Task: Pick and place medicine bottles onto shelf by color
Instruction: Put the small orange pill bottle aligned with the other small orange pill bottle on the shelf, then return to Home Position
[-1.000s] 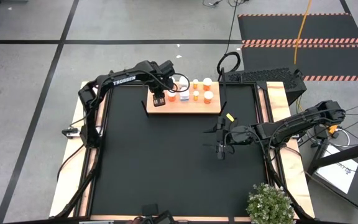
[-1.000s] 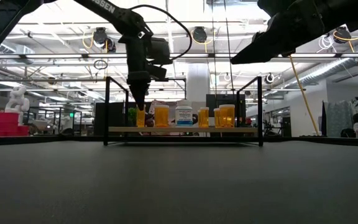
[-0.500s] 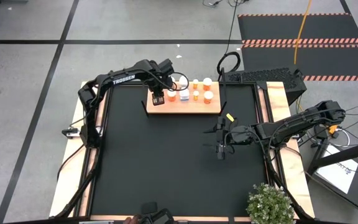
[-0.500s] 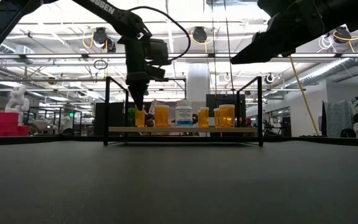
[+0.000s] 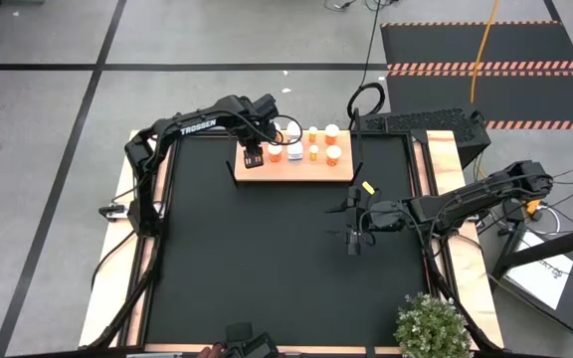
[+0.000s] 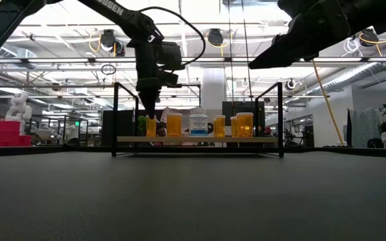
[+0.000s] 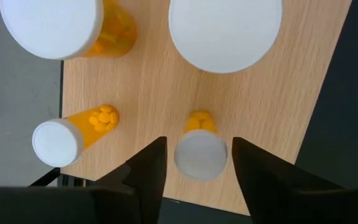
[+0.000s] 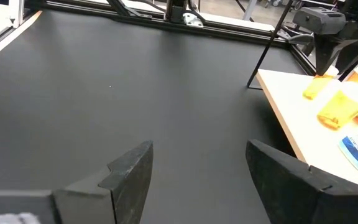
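The shelf (image 5: 291,167) is a light-wood board with black uprights at the table's far edge. On it stand several orange bottles with white caps and a white bottle with a blue label (image 6: 198,124). My left gripper (image 7: 199,168) hangs open above the shelf's left end, pointing down. Its fingers stand on either side of a small orange bottle (image 7: 201,152) that rests upright on the board, with a thin gap at each side. My right gripper (image 8: 197,180) (image 5: 353,239) is open and holds nothing, hovering over the black mat right of centre.
Right beside the left gripper stand another small orange bottle (image 7: 58,140), a larger orange one (image 7: 51,28) and a large white cap (image 7: 225,31). A potted plant (image 5: 431,323) sits at the near right corner. Bare black mat (image 5: 267,259) lies between the arms.
My left gripper has shifted a little around the small orange bottle at the shelf's left end. The bottle has stayed upright on the board.
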{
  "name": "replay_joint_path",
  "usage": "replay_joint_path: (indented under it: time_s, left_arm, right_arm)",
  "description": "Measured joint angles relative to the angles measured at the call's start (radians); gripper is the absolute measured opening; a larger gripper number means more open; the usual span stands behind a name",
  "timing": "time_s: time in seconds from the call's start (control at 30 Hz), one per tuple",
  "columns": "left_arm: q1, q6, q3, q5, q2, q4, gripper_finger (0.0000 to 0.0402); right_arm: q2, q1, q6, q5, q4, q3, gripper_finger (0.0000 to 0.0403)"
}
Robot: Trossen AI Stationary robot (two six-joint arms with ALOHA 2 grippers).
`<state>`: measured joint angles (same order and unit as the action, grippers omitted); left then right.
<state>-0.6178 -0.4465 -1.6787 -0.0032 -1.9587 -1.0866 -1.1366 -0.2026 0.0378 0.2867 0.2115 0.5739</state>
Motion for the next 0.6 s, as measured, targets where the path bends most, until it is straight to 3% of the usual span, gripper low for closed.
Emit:
replay_joint_path:
  time_s: [0.3,0.6]
  left_arm:
    - [0.026,0.007,-0.007,-0.123,0.036,-0.017,0.0196]
    - [0.098,0.071,-0.010,-0.139,0.222,-0.007,0.0196]
  right_arm:
    - [0.000,0.000,0.001,0.000,0.000,0.000,0.0251]
    - [0.014,0.000,0.014,0.000,0.009,0.000,0.0251]
